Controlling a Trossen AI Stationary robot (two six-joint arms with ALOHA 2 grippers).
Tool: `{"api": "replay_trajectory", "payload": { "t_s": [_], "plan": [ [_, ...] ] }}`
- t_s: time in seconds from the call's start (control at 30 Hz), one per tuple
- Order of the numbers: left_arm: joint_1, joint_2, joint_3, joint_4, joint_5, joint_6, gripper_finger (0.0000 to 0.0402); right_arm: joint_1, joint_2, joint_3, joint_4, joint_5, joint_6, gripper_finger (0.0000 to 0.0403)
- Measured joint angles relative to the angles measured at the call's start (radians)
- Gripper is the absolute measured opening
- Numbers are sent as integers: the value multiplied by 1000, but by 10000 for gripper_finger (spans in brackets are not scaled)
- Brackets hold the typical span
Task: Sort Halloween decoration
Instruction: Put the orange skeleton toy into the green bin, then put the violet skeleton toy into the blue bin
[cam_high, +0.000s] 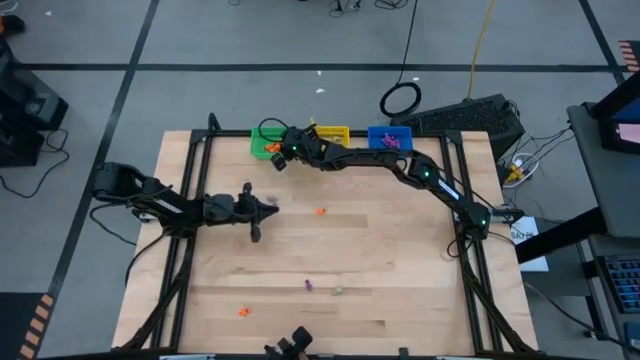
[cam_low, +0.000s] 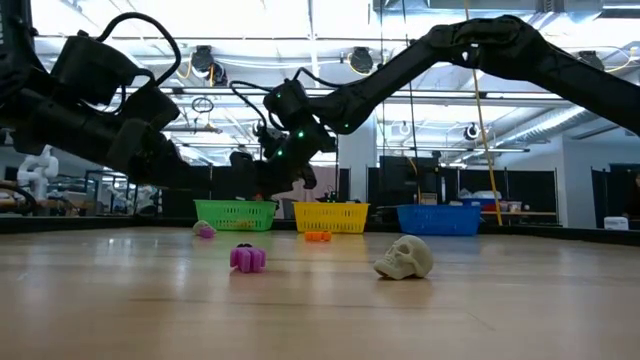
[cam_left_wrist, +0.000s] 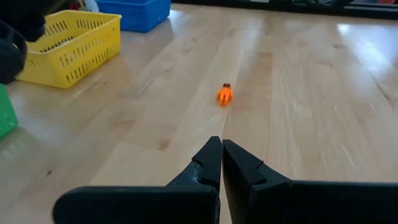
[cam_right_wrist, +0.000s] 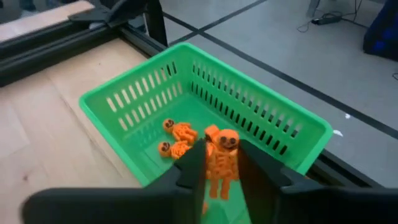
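Note:
My right gripper (cam_right_wrist: 219, 163) reaches over the green basket (cam_right_wrist: 124, 93) at the table's far edge, its fingers a little apart. An orange skeleton figure (cam_right_wrist: 222, 160) stands upright between them. Two more orange figures (cam_right_wrist: 177, 140) lie on the basket's floor. My left gripper (cam_left_wrist: 221, 155) is shut and holds nothing, hovering over the table's left middle (cam_high: 268, 206). An orange trinket (cam_left_wrist: 224, 94) lies on the wood ahead of it. Nearer the front lie a purple trinket (cam_low: 247, 258), a pale skull (cam_low: 405, 257) and another orange piece (cam_high: 243, 312). My right gripper has the orange skeleton's body (cam_right_wrist: 231, 168) between its two fingers, which come slanting down from the table's right over the green basket. A gap shows on one side of the figure. I cannot tell whether the other finger touches it.
A yellow basket (cam_high: 335, 132) and a blue basket (cam_high: 390, 137) stand to the right of the green one along the far edge. Black frame rails (cam_high: 190, 170) run along the table's sides. Bare wood lies between the scattered trinkets.

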Motion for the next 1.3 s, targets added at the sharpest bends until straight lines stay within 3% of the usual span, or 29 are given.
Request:
{"api": "replay_trajectory", "payload": {
  "t_s": [0.17, 0.3, 0.43, 0.6, 0.7, 0.83, 1.03, 1.17, 1.3],
  "plan": [
    [0, 0, 0, -12, 1, 0, 12, 0, -8, 0, -12, -1, 3, 136],
    [0, 0, 0, -11, 1, 0, 12, 1, -50, 0, -28, -25, 9, 149],
    [0, 0, 0, -13, 0, 0, 12, 11, -92, 0, -75, -54, -45, 117],
    [0, 0, 0, -23, -4, 14, 12, 44, -158, -3, -126, -56, -155, 19],
    [0, 0, 0, -42, -14, 28, 12, 56, -181, -63, -88, -54, -167, 10],
    [0, 0, 0, -52, -26, 28, 12, 68, -211, -246, 68, -79, -149, 1],
    [1, 0, 9, -70, -66, -22, 12, 103, -399, -635, 445, -133, -94, 0],
    [4, 0, 46, -130, -90, -15, 12, 138, -562, -884, 509, -122, -92, 0],
    [25, -1, 130, -299, 12, 9, 12, 193, -736, -1085, 532, -80, -95, 0]
  ]
}}
